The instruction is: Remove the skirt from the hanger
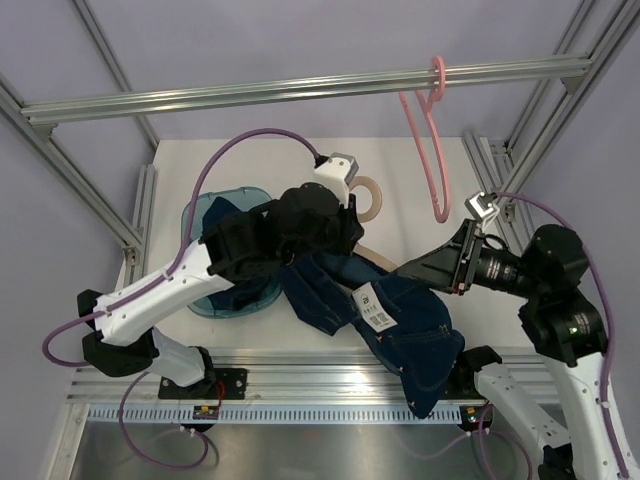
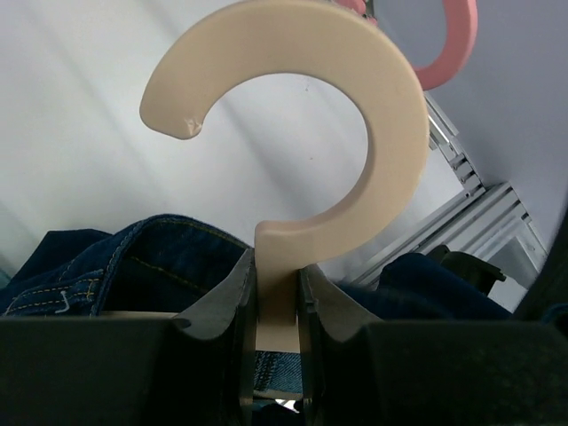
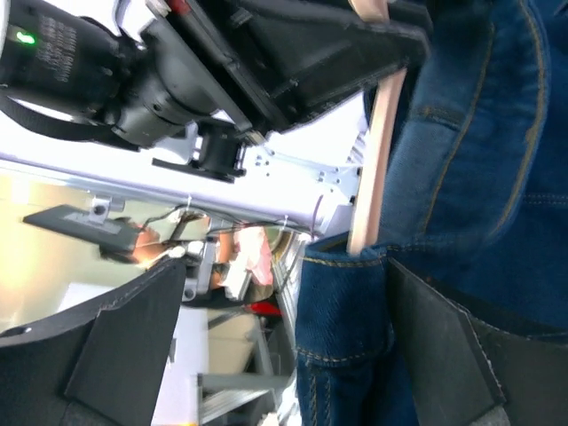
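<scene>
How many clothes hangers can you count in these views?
2. A pink hanger hangs on the overhead rail at the back right. A cream hanger, carrying the denim skirt, has its neck clamped in the left end effector. Fabric may hide others.

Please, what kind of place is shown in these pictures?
Probably a robotics lab test cell: an aluminium frame surrounds a white table, a left arm and right arm are bolted at its near edge, and a pink hanger hangs from the overhead rail.
</scene>
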`<state>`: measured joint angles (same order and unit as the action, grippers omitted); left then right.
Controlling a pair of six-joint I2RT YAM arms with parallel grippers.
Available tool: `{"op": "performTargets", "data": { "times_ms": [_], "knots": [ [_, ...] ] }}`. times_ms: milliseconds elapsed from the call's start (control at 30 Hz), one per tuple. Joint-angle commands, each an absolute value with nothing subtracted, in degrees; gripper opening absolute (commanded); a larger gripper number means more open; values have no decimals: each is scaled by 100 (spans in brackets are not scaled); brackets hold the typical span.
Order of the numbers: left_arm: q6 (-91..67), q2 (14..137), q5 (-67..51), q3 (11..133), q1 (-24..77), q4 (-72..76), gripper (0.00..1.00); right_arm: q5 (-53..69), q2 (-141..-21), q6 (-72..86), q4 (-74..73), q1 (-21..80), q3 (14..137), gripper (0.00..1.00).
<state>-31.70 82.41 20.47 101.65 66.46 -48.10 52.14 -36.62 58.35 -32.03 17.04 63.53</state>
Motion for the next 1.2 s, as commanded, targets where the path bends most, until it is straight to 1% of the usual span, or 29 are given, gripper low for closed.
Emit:
{"op": "performTargets", "data": {
  "times_ms": [0,33,67,100,167,267,333,433,500,567,633,700,767,800,833,867,933,967,1033,1067,1133,1167],
  "knots": [
    [-3138,7823,2741,10275,6618,-4852,0,4626,-4191,4337,-5031,1749,8062,100],
    [-3146,7779,2786,10240,6618,-4825,0,4406,-4358,3672,-5497,1749,8364,100],
    [-3155,7735,2830,10213,6609,-4808,0,4203,-4586,3421,-6059,1749,8593,99],
    [-3147,7700,2917,10230,6618,-4808,0,3958,-4657,3201,-6204,1749,8961,99],
    [-3085,7708,2971,10318,6601,-4843,0,3710,-4815,2700,-6406,1749,9254,99],
    [-2945,7892,2997,10765,6469,-5149,0,3262,-5148,2216,-6591,1749,9667,99],
    [-2787,8128,2971,11292,6390,-5325,0,2998,-5360,1996,-6679,1749,9913,100],
    [-2628,8340,2760,11845,6171,-5642,0,2559,-5528,1768,-6584,1801,10028,100],
    [-2602,8437,2550,11962,5960,-5801,0,2182,-5581,1705,-6460,1889,10002,99],
    [-2593,8350,2418,11813,5776,-5705,0,2153,-5851,1539,-6530,1977,10054,99],
    [-2628,8236,2216,11481,5704,-5564,0,1952,-6011,1433,-6461,2336,10081,100],
    [-2680,8060,2145,11251,5669,-5371,0,1338,-6161,1354,-6136,2879,10072,99],
    [-2724,7990,2109,10997,5634,-5317,0,899,-6414,1319,-5959,3189,10177,99],
    [-2742,7963,2127,10960,5625,-5352,0,505,-6503,1292,-5933,3330,10308,99],
    [-2751,7954,2153,10934,5625,-5457,0,205,-6678,1301,-5889,3714,10370,99],
    [-2751,7945,2206,10890,5616,-5484,0,-459,-6775,1301,-5889,3927,10423,100],
    [-2751,7832,2250,10785,5608,-5519,0,-1096,-6986,1248,-5932,4557,10547,99],
    [-2751,7788,2267,10680,5573,-5520,0,-1447,-7022,1248,-5941,4675,10547,99],
    [-2742,7665,2259,10591,5511,-5554,0,-1511,-6857,1440,-5732,4746,10372,99],
    [-2742,7629,2241,10547,5467,-5572,0,-1590,-6708,1763,-5583,4746,10014,100],
    [-2742,7524,2206,10407,5449,-5590,0,-1303,-6156,1951,-5014,4746,9600,99],
    [-2742,7489,2128,10337,5432,-5572,0,-953,-5909,2160,-4827,4746,9093,100]
  ]
}}
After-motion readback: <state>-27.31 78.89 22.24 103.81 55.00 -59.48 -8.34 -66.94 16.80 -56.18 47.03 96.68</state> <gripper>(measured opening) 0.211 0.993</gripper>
